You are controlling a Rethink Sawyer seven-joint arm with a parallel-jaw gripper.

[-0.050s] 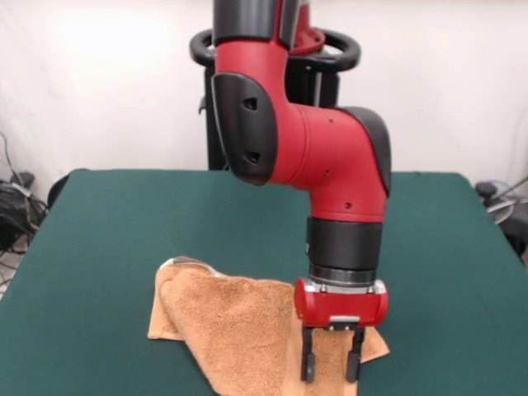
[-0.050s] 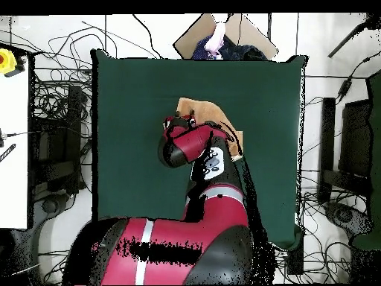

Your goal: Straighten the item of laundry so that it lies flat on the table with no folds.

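The item of laundry [image 1: 239, 326], an orange-tan terry towel, lies crumpled near the front edge of the dark green table [image 1: 124, 214]. Its left side is folded over into a thick rolled edge, and a corner sticks out to the right of the gripper. My gripper [image 1: 332, 365] is tilted over the towel's right part. It is open, its two black fingers [image 1: 308, 365] apart with towel showing between them, the tips at the cloth. In the overhead view only a strip of the towel [image 2: 207, 112] shows on the table [image 2: 134, 112]; the arm covers the remainder but not the gripper's fingers.
A cardboard box [image 2: 238, 30] sits beyond the table edge nearest the towel. Cables lie on the floor all round the table. A white bench with a red button [image 2: 7, 59] stands to one side.
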